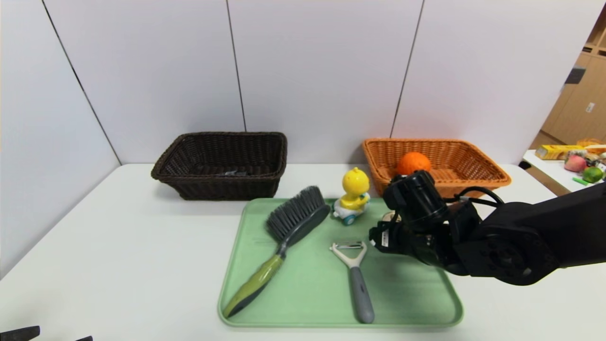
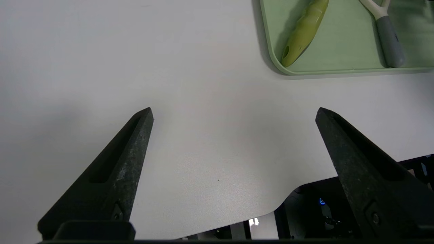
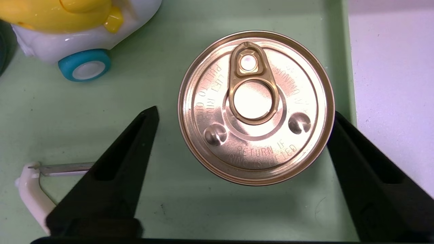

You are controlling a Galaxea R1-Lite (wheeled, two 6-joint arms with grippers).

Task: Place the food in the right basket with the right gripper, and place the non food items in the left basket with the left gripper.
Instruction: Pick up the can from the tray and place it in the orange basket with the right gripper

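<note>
A small tin can [image 3: 256, 108] with a gold pull-tab lid stands upright near the back right corner of the green tray [image 1: 416, 303]. My right gripper [image 3: 244, 111] is lowered over the can and open. One finger sits against the rim and the other stands a little apart. The orange [image 1: 413, 163] lies in the light tan right basket [image 1: 492, 173]. The brush [image 1: 293, 218], duck toy [image 1: 354, 194] and peeler [image 1: 355, 274] rest on the tray. A dark item [image 1: 232, 173] lies in the dark brown left basket [image 1: 170, 161]. My left gripper [image 2: 234, 110] hangs open over bare table near the front left.
My right arm [image 1: 511, 246] reaches in from the right and hides the can in the head view. The duck toy [image 3: 78, 30] stands close beside the can. A side table [image 1: 544, 166] with assorted goods stands at the far right. The table's front edge [image 2: 237, 217] lies under the left gripper.
</note>
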